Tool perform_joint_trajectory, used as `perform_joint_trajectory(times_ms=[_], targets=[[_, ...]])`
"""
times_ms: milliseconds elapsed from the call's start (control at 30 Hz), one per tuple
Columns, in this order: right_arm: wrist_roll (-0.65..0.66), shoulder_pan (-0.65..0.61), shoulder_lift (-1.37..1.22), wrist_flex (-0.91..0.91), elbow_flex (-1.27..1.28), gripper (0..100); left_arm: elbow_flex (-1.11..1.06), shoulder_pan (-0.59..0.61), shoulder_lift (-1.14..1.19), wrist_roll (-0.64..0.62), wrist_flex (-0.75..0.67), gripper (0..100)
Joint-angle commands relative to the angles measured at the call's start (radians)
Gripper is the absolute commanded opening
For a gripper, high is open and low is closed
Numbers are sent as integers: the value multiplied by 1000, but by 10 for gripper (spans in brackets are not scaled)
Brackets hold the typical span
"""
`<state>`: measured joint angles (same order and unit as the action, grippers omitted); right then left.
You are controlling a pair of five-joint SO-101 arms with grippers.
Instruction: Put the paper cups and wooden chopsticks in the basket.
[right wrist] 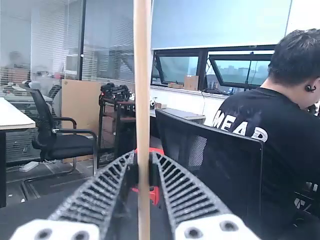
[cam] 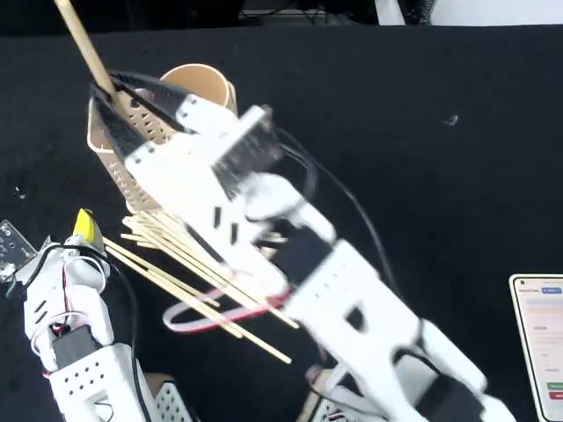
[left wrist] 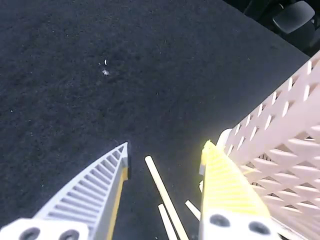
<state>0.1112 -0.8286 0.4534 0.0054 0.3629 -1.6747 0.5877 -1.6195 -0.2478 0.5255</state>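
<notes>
A beige perforated basket (cam: 132, 154) stands at the far left of the black table, with a paper cup (cam: 204, 83) at its far end. My right gripper (cam: 110, 92) hangs over the basket, shut on one wooden chopstick (cam: 84, 40) that sticks up and away; in the right wrist view the chopstick (right wrist: 142, 90) stands upright between the gripper's (right wrist: 142, 172) fingers. Several chopsticks (cam: 198, 281) lie fanned on the table in front of the basket. My left gripper (left wrist: 165, 170) is open low over the table, chopstick ends (left wrist: 162, 190) between its fingers, the basket wall (left wrist: 285, 130) beside it.
A pink-red cable on my right arm hangs over the loose chopsticks. A phone (cam: 538, 338) rests at the table's right edge. The right arm's body crosses the middle of the table from the near right. A person sits in the room behind.
</notes>
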Motion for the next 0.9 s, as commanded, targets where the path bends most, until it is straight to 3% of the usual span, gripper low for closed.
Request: perform_joint_trajectory(times_ms=[0, 267, 500, 600, 767, 867], targets=[[0, 54, -186, -71, -166, 11, -7, -13, -14, 9, -18, 234], [-3, 146, -539, -72, -460, 11, -8, -13, -14, 9, -21, 234], [-158, 123, -621, 57, -533, 13, -8, -13, -14, 9, -25, 234], [-164, 123, -616, 118, -536, 16, -8, -13, -14, 9, -25, 234], [-167, 123, -599, 215, -542, 156, -8, -13, -14, 9, -25, 234], [-170, 120, -553, 278, -539, 175, -8, -13, -14, 9, -25, 234]])
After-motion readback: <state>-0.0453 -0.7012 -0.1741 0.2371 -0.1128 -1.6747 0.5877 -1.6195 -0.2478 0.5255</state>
